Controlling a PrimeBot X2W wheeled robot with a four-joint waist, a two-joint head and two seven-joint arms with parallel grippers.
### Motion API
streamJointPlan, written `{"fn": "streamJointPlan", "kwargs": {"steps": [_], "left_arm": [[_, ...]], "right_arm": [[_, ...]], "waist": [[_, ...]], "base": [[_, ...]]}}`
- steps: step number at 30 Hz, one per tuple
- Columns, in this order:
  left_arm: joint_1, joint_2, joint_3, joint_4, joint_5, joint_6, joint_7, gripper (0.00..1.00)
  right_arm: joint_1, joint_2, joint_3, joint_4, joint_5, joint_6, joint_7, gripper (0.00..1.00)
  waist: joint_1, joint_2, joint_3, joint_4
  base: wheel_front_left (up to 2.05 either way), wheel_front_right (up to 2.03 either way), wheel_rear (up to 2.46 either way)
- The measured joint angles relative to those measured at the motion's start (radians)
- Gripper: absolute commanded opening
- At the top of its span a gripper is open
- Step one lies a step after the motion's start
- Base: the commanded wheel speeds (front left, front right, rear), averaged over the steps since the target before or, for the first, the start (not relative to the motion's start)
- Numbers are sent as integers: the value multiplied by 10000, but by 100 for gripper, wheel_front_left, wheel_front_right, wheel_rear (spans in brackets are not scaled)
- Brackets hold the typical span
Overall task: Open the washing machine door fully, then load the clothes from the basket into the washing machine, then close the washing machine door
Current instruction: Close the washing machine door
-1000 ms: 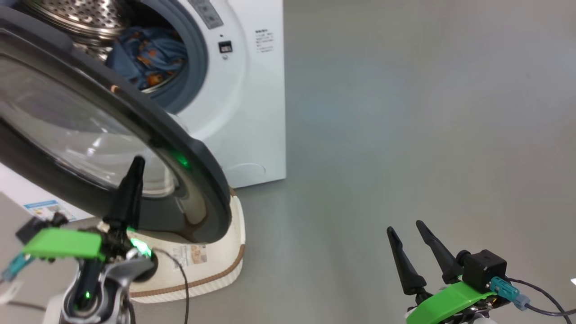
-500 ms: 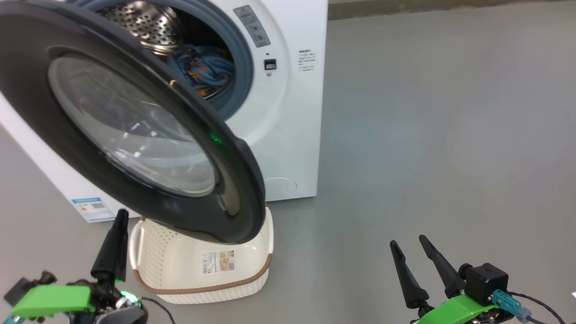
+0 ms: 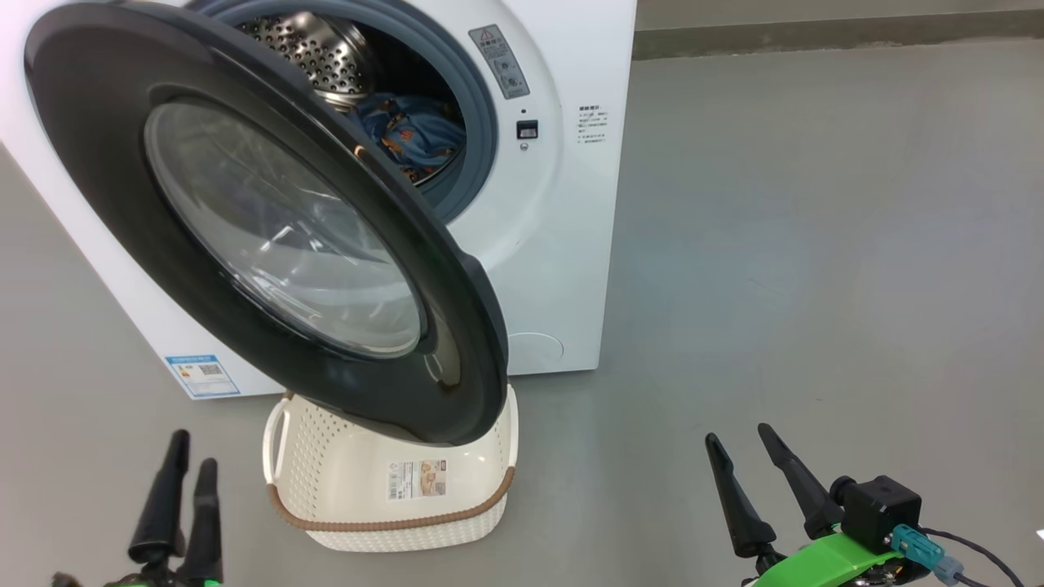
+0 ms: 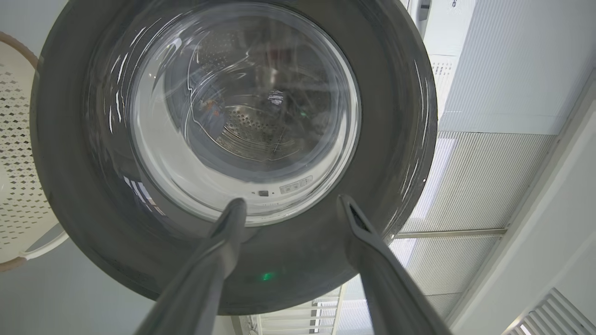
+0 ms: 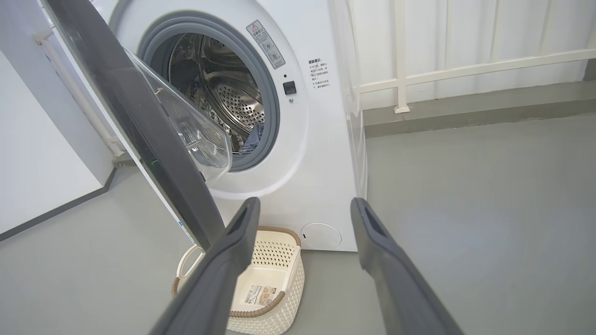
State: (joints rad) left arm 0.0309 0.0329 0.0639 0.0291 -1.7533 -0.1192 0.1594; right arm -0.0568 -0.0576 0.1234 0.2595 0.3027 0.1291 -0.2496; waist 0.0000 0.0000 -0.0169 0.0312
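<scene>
head view: clothes (image 3: 412, 132) in, basket (image 3: 326, 465) looks empty; your left hand (image 3: 194, 451) and right hand (image 3: 738, 434) gape, holding nothing; next, push the door (image 3: 98, 163) shut.

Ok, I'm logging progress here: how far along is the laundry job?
Done: the clothes lie inside the washing machine, and the basket on the floor looks empty. In hand: nothing; the left gripper and right gripper are both open and empty, the left one facing the washing machine door. Left: that door stands open and needs closing.
</scene>
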Motion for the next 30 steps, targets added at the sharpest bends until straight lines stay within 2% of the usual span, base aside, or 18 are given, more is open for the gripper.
{"fn": "streamJointPlan", "kwargs": {"steps": [8,14,21,26,30], "left_arm": [[445,12,92,-403,194,0,-656,100],[521,17,230,-809,1250,0,-1273,100],[582,433,-238,-1174,3638,0,-2688,100],[688,1039,-993,-997,5254,-10,-3789,100],[690,1628,-1258,-345,7777,-12,-4090,100]], "right_arm": [[50,12,-4,-63,13,0,0,100],[161,23,-23,-119,13,0,0,100],[161,31,-33,-165,13,0,0,100],[161,35,-36,-169,13,0,0,100],[161,38,-44,-182,13,0,0,100]], "waist": [[0,0,-29,13],[0,0,-31,-6],[0,0,-17,-41],[0,1,-15,-56],[0,0,-13,-52]], "base": [[0,0,0],[0,0,0],[0,0,0],[0,0,0],[0,0,0]]}}
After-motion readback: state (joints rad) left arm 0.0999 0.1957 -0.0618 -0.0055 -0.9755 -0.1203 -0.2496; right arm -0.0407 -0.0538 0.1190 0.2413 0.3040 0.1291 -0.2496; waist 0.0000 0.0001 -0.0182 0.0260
